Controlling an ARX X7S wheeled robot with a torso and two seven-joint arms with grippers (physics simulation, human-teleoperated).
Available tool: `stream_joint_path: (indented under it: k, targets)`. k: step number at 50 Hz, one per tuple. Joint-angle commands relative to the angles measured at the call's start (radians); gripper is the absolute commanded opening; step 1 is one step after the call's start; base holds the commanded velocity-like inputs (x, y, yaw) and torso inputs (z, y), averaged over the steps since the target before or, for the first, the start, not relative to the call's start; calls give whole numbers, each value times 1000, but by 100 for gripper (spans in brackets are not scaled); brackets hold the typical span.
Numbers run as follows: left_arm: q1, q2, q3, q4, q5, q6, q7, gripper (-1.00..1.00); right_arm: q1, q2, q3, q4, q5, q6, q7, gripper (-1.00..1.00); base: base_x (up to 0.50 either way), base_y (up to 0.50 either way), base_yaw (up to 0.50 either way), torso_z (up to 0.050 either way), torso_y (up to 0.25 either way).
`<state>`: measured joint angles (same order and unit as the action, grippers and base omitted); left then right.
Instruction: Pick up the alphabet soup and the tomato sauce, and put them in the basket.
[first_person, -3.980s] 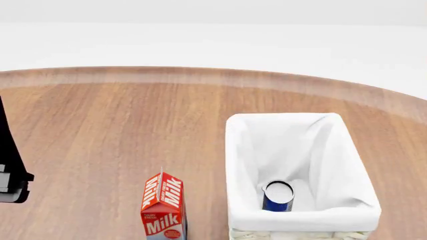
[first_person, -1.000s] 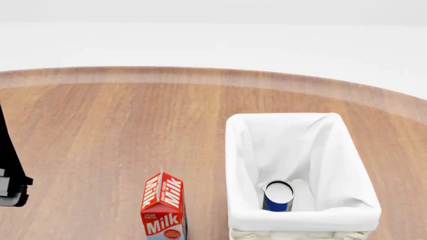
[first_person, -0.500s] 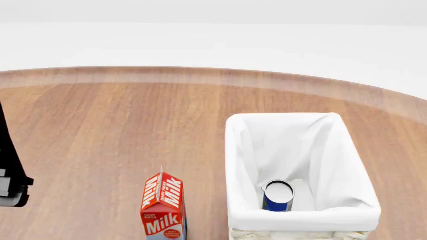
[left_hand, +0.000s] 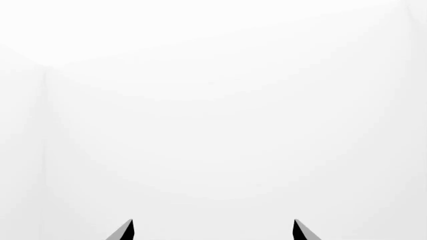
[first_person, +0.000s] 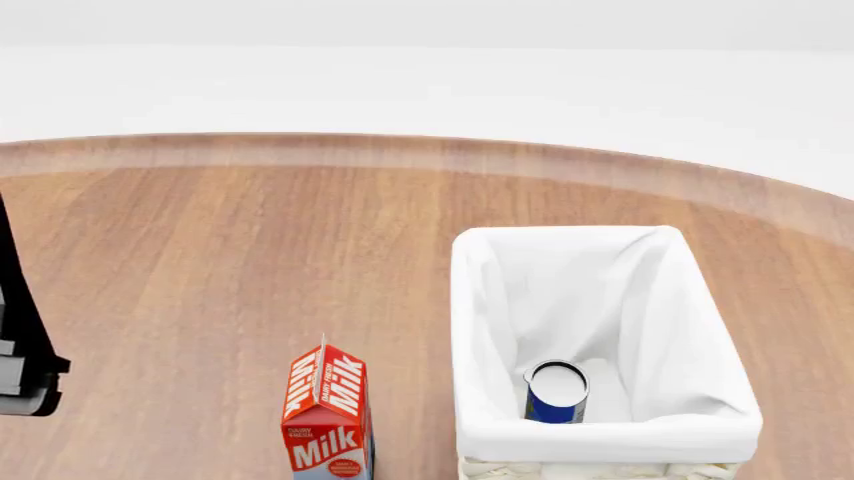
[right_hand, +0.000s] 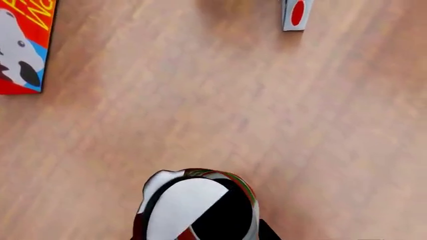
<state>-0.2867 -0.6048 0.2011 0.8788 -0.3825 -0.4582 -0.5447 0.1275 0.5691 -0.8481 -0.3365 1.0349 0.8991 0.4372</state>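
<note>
While the head view is showing the basket (first_person: 603, 300) standing near the table's (first_person: 240, 260) near edge, the alphabet soup (first_person: 555, 391) is sitting upright inside it, beside a milk carton (first_person: 326, 412). From the left wrist, the left gripper (left_hand: 213, 231) is spreading wide around nothing. From the right wrist, the tomato sauce (right_hand: 197, 205) is showing only at the bottom of the view; whether the right gripper is clamping it, I cannot tell.
</note>
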Motion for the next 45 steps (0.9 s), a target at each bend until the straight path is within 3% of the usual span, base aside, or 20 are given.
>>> stream_joint_path:
  k: [1,17,25,45]
  targets:
    - [2,-2,2,-1,1,4,-2,100,15,13,13,-51,-1,9,19,-100,0,0,0,0,0]
    - [-6,-6,0,5,-8,-4,-5,100,124,78,133,-286,164,90,191,-100,0,0,0,0,0]
    - [-15,-5,7,4,-7,-8,-6,100,151,84,151,-309,150,73,199,-100,0,0,0,0,0]
    - [-3,-10,7,0,-5,5,-9,100,322,135,308,-447,354,60,372,-100,0,0,0,0,0]
